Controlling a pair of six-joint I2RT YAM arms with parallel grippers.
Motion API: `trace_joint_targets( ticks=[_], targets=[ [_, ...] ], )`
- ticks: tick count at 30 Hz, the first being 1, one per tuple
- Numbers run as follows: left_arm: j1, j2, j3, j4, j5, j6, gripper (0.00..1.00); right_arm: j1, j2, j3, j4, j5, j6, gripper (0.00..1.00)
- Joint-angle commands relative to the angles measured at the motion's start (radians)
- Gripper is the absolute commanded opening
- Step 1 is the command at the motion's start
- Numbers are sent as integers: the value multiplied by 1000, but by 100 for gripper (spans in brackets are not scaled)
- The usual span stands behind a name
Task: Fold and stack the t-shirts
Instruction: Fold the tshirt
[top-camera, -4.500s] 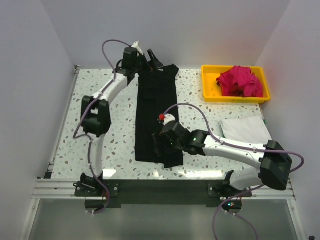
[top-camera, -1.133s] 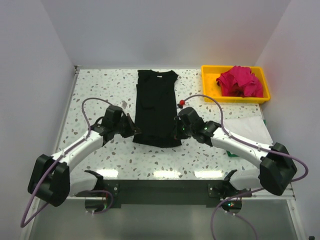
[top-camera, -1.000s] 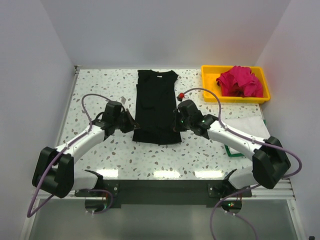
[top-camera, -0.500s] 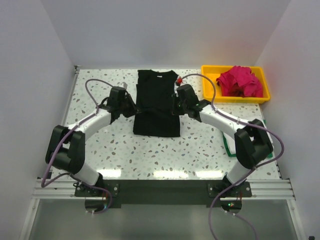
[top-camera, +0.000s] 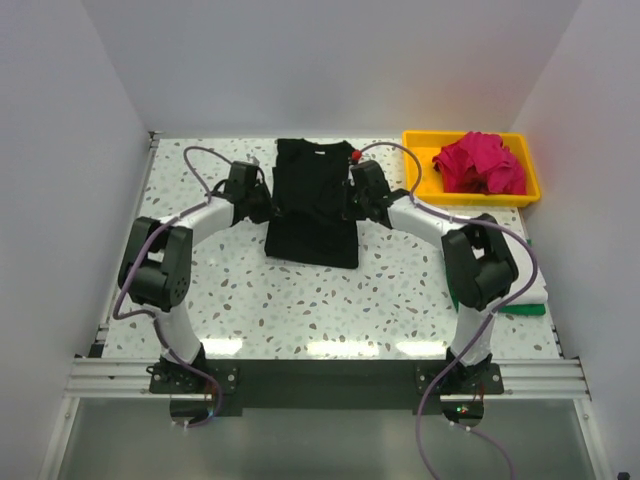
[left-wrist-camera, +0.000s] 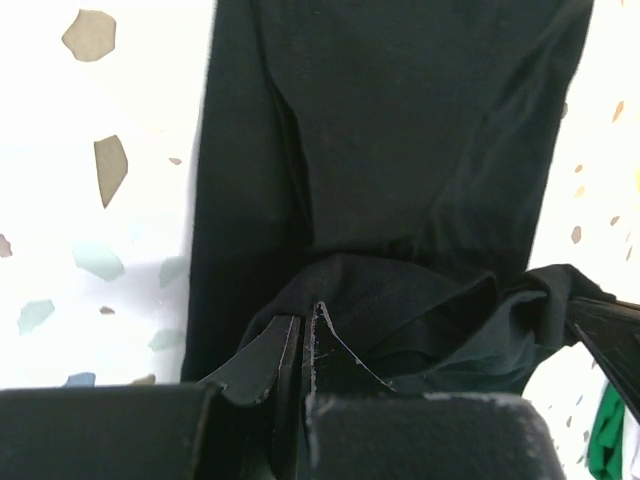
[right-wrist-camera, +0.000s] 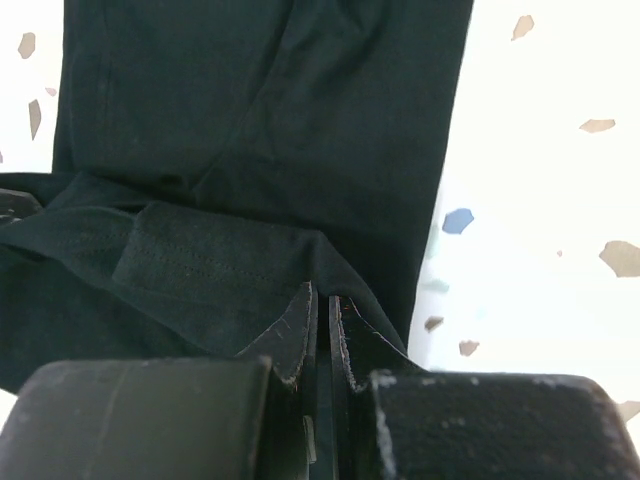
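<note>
Both arms have reached farther from their bases since half a second ago, carrying the near hem of the large black cloth t-shirt up over itself, so its near edge now lies farther back. Each arm stretches long and low, elbow bent outward above the speckled worktop. At the shirt's left edge sits the left gripper, at its right edge the right gripper — both jaws pinched tight on black cloth. The shirt lies at the far middle, near the yellow plastic tray holding a crumpled magenta cloth t-shirt.
</note>
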Motion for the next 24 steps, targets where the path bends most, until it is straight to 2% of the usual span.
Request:
trace_joint_targets(
  ticks=[1,6,14,16,17,18,19,20,21,23,24],
  targets=[
    [19,25,59,19,-24,26,0,-17,32,60,85,-28,-38,0],
    [25,70,96,15,-27,35,0,-20,78,83,133,-30,-50,0],
    [45,97,107,4,-18,27,0,-21,113,129,119,-30,-44,0],
    [50,82,96,10,-24,27,9,-21,115,134,116,-30,-44,11],
    [50,76,87,13,-27,29,20,-23,118,137,116,-28,-44,16],
    [53,71,85,6,-27,30,32,-23,115,141,111,-30,-44,27],
    [53,58,83,4,-27,35,54,-23,115,147,98,-30,-44,35],
    [53,47,73,4,-26,38,62,-23,107,147,93,-50,-47,43],
    [53,33,65,2,-29,41,77,-21,102,147,78,-53,-49,67],
    [53,-18,32,8,-35,39,85,-23,73,146,62,-61,-56,84],
    [53,-36,16,10,-36,39,94,-21,56,140,55,-68,-53,99]
  ],
)
